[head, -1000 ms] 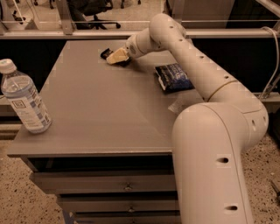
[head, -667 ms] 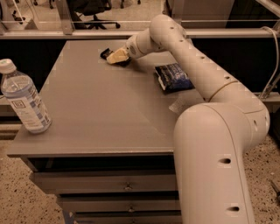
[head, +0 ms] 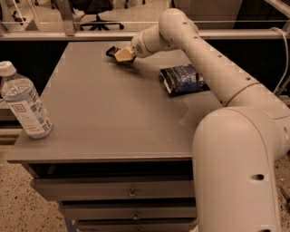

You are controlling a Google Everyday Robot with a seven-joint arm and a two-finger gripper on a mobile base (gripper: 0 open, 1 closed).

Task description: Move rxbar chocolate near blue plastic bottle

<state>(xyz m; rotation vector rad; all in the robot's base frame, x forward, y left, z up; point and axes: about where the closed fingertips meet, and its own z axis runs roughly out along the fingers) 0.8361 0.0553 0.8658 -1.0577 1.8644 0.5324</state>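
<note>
The rxbar chocolate [head: 111, 51] is a small black bar at the far side of the grey table [head: 113, 118]; only its left end shows from under my gripper. My gripper [head: 122, 55] is right on the bar, with the arm reaching in from the right. The blue plastic bottle [head: 25, 103], clear with a white cap and a white-and-blue label, stands upright at the table's near left corner, far from the bar and the gripper.
A crinkled blue snack bag [head: 182, 79] lies on the right side of the table under my arm. Drawers [head: 131, 192] sit below the table's front edge. A rail and an office chair [head: 97, 13] stand behind the table.
</note>
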